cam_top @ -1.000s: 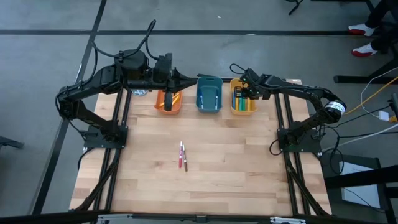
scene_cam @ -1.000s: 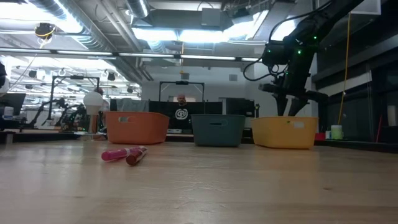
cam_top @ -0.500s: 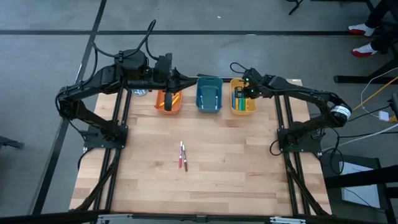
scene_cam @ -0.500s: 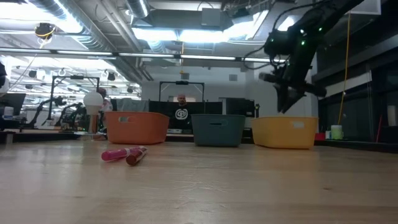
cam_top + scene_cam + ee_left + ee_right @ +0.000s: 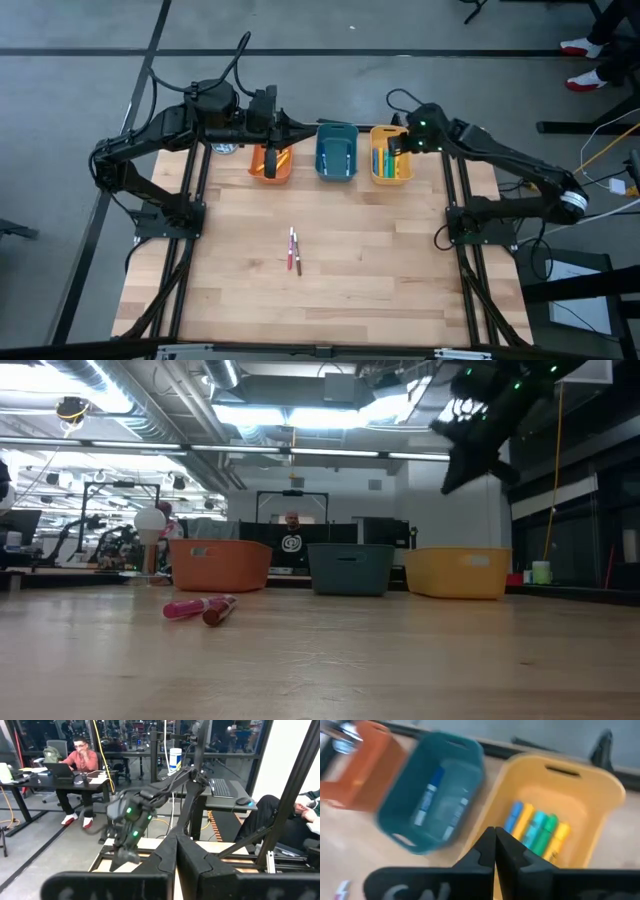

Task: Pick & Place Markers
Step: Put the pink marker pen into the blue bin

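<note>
Hovering above the yellow bin (image 5: 390, 165), the right claw (image 5: 399, 146) has its fingers pressed together, holding nothing. The left claw (image 5: 268, 165), also closed and empty, hangs over the orange bin (image 5: 270, 165). 2 markers (image 5: 294, 249) lie mid-worktop (image 5: 380, 270); others lie in the bins.

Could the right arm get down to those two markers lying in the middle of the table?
Probably yes. The right gripper hangs shut and empty above the yellow bin, and the two markers lie on open wood with nothing beside them. The left gripper waits over the orange bin.
</note>
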